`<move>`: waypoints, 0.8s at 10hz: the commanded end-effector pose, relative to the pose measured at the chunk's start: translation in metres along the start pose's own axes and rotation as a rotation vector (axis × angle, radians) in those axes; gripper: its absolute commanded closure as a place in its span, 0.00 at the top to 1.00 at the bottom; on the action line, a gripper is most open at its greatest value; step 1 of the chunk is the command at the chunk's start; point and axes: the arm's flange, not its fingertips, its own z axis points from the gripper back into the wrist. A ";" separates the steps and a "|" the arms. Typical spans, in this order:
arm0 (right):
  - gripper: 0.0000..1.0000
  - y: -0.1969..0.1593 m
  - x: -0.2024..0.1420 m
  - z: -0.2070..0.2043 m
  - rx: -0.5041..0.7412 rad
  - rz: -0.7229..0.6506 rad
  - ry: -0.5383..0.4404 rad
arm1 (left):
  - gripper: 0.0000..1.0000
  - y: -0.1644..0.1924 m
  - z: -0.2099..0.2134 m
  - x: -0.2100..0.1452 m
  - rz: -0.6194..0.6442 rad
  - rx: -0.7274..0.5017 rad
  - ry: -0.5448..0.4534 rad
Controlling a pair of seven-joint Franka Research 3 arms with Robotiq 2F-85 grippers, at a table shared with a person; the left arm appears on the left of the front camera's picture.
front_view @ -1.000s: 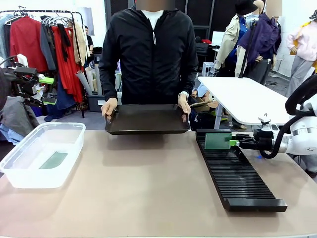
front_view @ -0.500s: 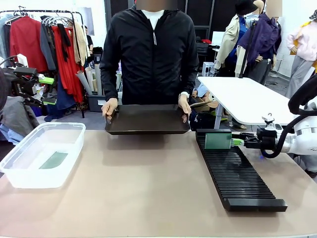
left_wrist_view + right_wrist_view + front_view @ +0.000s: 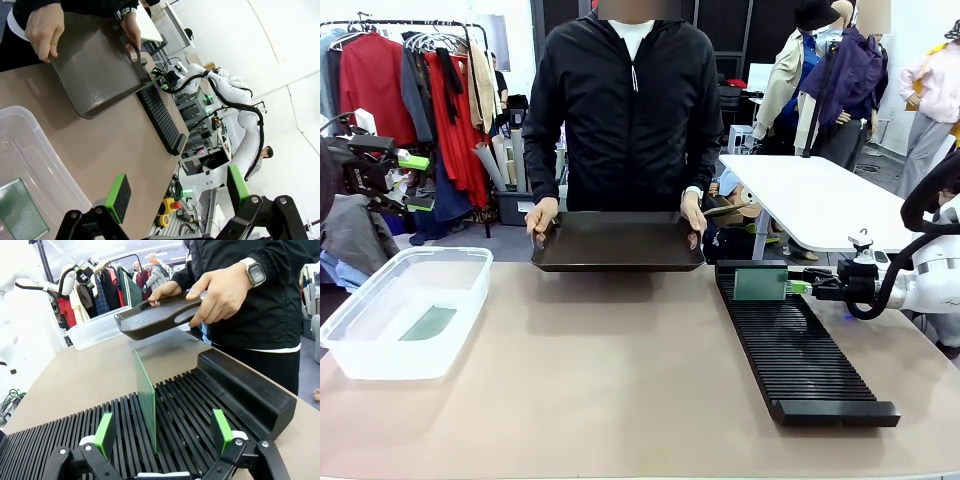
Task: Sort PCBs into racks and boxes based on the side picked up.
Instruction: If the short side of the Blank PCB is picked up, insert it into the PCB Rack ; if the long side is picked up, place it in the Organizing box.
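Note:
One PCB (image 3: 760, 284) stands upright on edge in a slot at the far end of the long black rack (image 3: 805, 350). My right gripper (image 3: 802, 287) is just to its right, open, with its pads apart from the board. In the right wrist view the PCB (image 3: 146, 400) rises from the rack (image 3: 200, 400) between the spread fingers of my right gripper (image 3: 162, 432), touching neither pad. Another PCB (image 3: 427, 323) lies flat in the clear box (image 3: 360, 350) at the left. My left gripper (image 3: 417, 182) hangs open above and behind the box, holding nothing.
Across the table a person holds a shallow black tray (image 3: 617, 240) by both ends, just above the far edge. In the left wrist view my left gripper (image 3: 177, 192) looks over the box (image 3: 45, 165), the tray (image 3: 95, 65) and the rack (image 3: 160, 117).
My right gripper has opened, let go of the PCB and drawn back a little to the right. The board stays standing in the rack. The left arm and the tray have not moved.

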 end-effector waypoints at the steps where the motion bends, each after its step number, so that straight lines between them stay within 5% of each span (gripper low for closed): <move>1: 1.00 0.000 0.001 -0.002 0.009 0.006 0.004 | 1.00 -0.002 0.001 0.000 -0.011 -0.005 -0.007; 8: 1.00 0.000 0.001 -0.002 0.009 0.006 0.004 | 1.00 -0.002 0.001 0.000 -0.011 -0.005 -0.007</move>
